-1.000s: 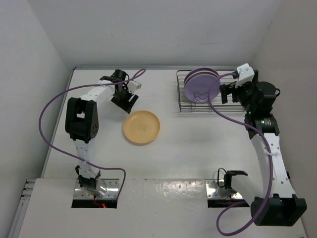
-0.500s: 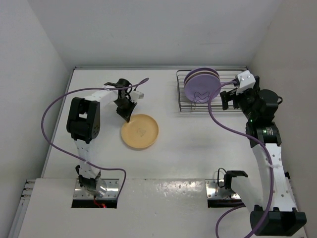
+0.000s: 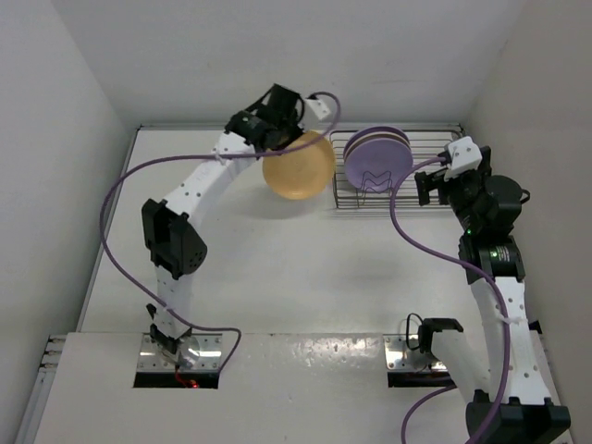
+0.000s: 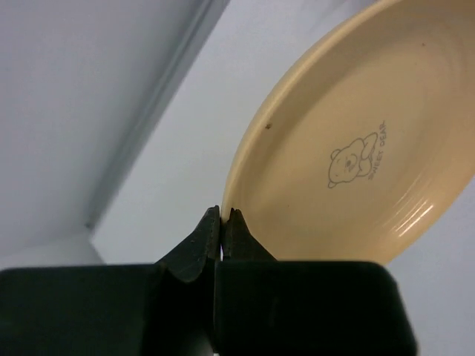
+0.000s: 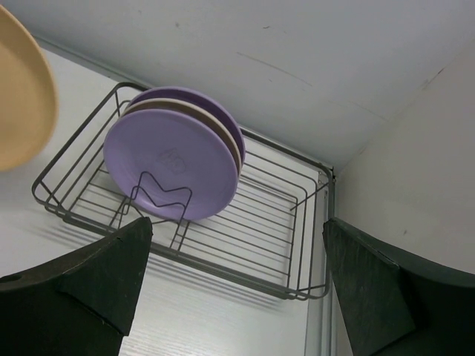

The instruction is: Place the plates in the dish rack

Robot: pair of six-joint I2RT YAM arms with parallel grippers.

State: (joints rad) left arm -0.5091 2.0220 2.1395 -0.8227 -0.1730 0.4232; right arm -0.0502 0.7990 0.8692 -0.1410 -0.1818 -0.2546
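My left gripper point(image 3: 280, 137) point(image 4: 223, 215) is shut on the rim of the orange-yellow plate point(image 3: 298, 166) point(image 4: 356, 148). It holds the plate tilted in the air just left of the dish rack point(image 3: 335, 180) point(image 5: 216, 271). The plate has a small bear print at its centre and also shows at the left edge of the right wrist view point(image 5: 22, 96). Three plates stand upright in the rack's left half: a lavender one in front point(image 3: 375, 165) point(image 5: 171, 163), a cream one point(image 5: 226, 137) behind it and another lavender one point(image 5: 215, 107) at the back. My right gripper point(image 3: 425, 188) point(image 5: 241, 297) hangs open and empty by the rack's right end.
The rack sits in the back right corner against the back wall point(image 3: 277, 65), with the right wall point(image 3: 546, 102) close beside it. Its right half point(image 5: 274, 215) shows only bare wires. Purple cables point(image 3: 120, 185) loop off both arms.
My left gripper has shut on the orange-yellow plate's rim, lifted it off the table and carried it back and right toward the rack. The right arm has barely moved.
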